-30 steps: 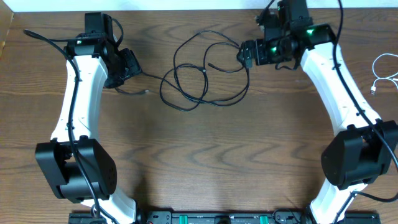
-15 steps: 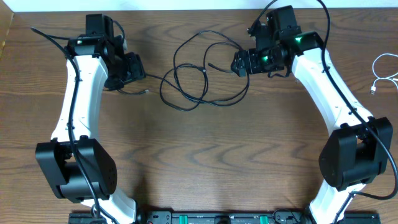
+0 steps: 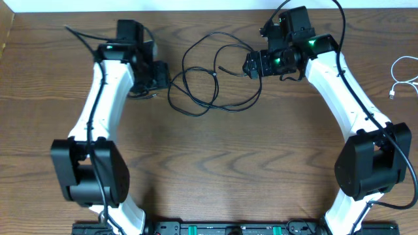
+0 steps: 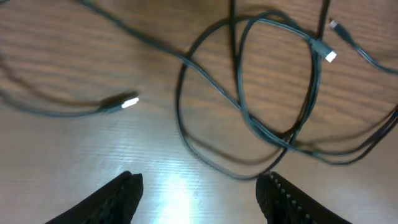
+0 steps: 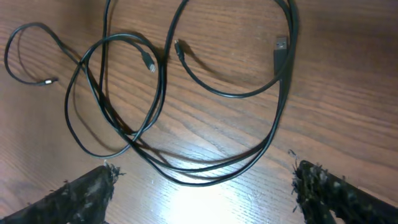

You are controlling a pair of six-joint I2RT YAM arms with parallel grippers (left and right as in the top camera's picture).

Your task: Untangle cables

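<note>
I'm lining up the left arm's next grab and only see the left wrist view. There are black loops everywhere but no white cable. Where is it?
Observer: The white cable lies at the far right of the table, well apart from the black tangle.
Operator: And the other side, is it holding a loop?
Observer: No. The right gripper hovers at the tangle's right side, jaws open, gripping nothing.
</note>
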